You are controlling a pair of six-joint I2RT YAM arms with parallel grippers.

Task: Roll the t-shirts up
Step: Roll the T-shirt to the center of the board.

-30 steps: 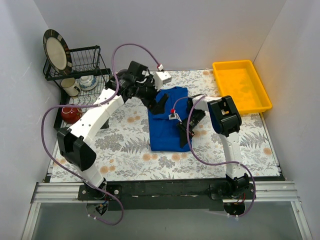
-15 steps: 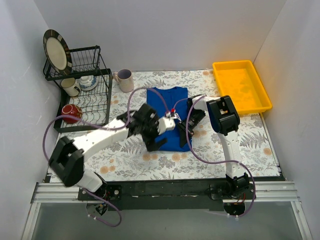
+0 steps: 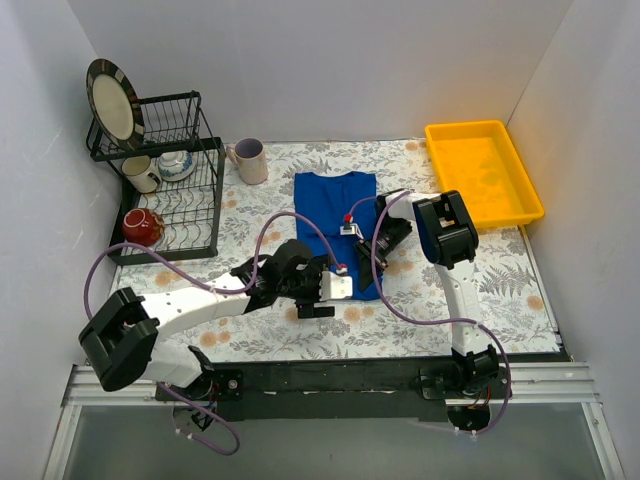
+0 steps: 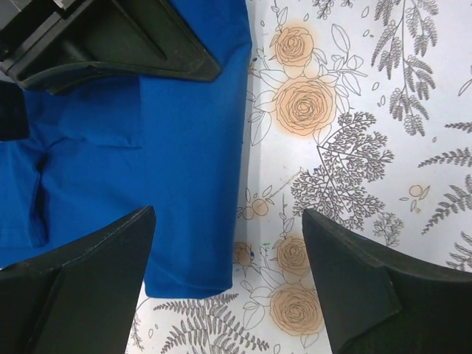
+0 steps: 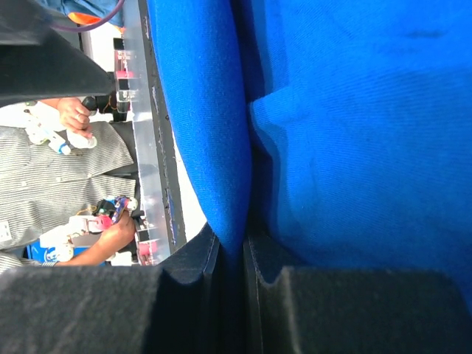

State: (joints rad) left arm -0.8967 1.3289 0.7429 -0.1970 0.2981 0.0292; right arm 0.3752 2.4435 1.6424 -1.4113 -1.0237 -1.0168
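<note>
A royal-blue t-shirt (image 3: 335, 205) lies folded into a long strip on the floral tablecloth, its print hidden. My left gripper (image 3: 318, 300) hovers low over the strip's near-left corner. In the left wrist view, the left gripper (image 4: 228, 221) is open, one finger over the t-shirt (image 4: 177, 147) and the other over bare cloth. My right gripper (image 3: 366, 264) is at the strip's right edge. The right wrist view shows the right gripper (image 5: 245, 240) shut on a raised fold of the t-shirt (image 5: 354, 147).
A black dish rack (image 3: 160, 205) with a plate (image 3: 110, 100) and cups stands at the back left, a red mug (image 3: 142, 227) at its foot. A white mug (image 3: 250, 160) sits beside the rack. A yellow tray (image 3: 483, 172) is at the back right. White walls close three sides.
My left arm swung from the shirt's far end down to its near-left corner, uncovering the white mug, and its jaws narrowed slightly. The right arm and its grip stayed put.
</note>
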